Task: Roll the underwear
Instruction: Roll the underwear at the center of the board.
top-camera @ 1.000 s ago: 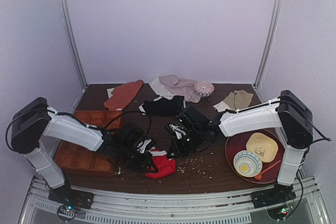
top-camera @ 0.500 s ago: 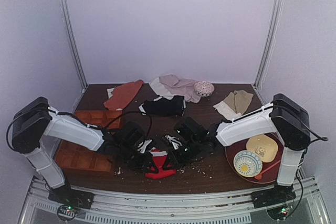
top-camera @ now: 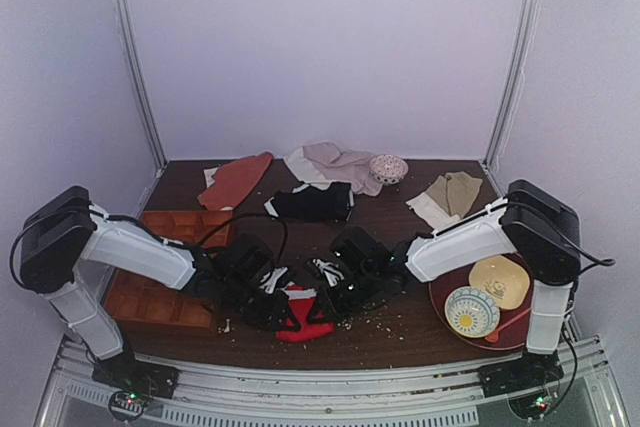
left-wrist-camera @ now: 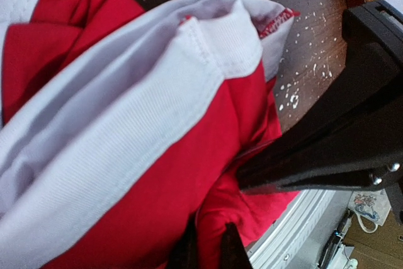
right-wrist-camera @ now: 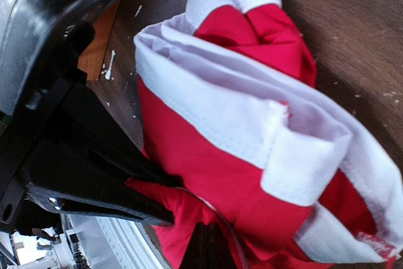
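The underwear [top-camera: 305, 320] is a bunched red bundle with white bands near the table's front edge. It fills the left wrist view [left-wrist-camera: 126, 155] and the right wrist view [right-wrist-camera: 208, 155]. My left gripper [top-camera: 281, 309] meets it from the left. In its own view its tips [left-wrist-camera: 209, 249] are pinched on a fold of red cloth. My right gripper [top-camera: 327, 304] comes in from the right, and its tips [right-wrist-camera: 211, 247] are shut with red fabric bunched around them. Each wrist view also shows the other gripper's black fingers [left-wrist-camera: 327, 149] [right-wrist-camera: 82, 174] against the bundle.
Black briefs [top-camera: 312, 202], a beige garment [top-camera: 450, 192], an orange-red cloth [top-camera: 236, 180], a pale cloth [top-camera: 335, 165] and a small bowl [top-camera: 388, 168] lie at the back. A brown compartment tray [top-camera: 150, 299] sits left. A red plate [top-camera: 437, 299] holding dishes sits right. Crumbs [top-camera: 380, 319] dot the wood.
My right gripper has moved down and left onto the red bundle and closed. The left arm has stayed where it was.
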Available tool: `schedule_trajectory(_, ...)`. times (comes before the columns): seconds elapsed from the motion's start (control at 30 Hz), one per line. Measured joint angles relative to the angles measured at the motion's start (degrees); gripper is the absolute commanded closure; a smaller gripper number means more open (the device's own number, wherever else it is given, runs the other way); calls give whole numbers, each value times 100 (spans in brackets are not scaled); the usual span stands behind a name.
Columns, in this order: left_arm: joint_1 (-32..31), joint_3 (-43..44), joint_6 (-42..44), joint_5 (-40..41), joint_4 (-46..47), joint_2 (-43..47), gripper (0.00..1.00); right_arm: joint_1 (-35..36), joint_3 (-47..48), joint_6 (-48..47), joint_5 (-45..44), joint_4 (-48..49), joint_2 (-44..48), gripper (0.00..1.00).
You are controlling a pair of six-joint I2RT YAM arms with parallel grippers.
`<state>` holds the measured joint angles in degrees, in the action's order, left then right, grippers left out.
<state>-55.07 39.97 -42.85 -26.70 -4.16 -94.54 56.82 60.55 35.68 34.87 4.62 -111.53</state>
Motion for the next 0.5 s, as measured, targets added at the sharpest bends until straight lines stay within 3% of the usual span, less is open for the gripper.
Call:
schedule_trajectory(0.13, -2, -9, 26, -55, -7, 0, 100, 13, -61, -258, -551, -188, 177, 87)
schedule_trajectory(0.5, -2, 33, 201, -116, -125, -4, 100, 361, -72, -1569, -1930, -1080, 1381, 75)
